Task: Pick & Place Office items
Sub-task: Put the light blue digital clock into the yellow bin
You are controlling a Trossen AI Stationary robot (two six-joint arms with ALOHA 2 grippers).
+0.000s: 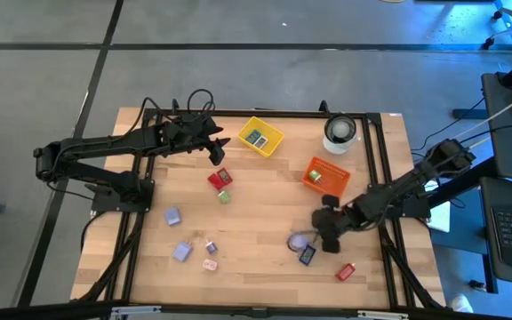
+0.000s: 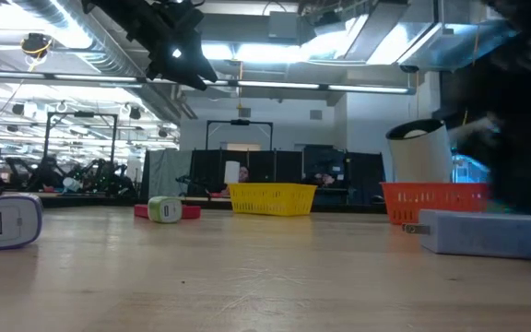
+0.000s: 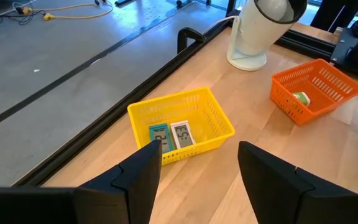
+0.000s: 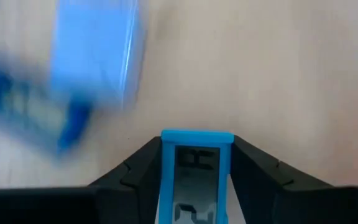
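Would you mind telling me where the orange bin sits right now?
In the high view, the orange bin sits on the table's right half, just below the white roll and above the right tool.

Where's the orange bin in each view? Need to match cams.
High view: orange bin right of centre, just below the white roll.
Low view: right side, in front of the roll.
Left wrist view: upper right, a green piece inside.
Right wrist view: not in it.
Shared landmark: the white roll, next to the bin.

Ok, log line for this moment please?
left end effector: open, empty, just left of yellow bin | right end effector: shut on blue piece, low over table | yellow bin: two pieces | orange bin: one piece
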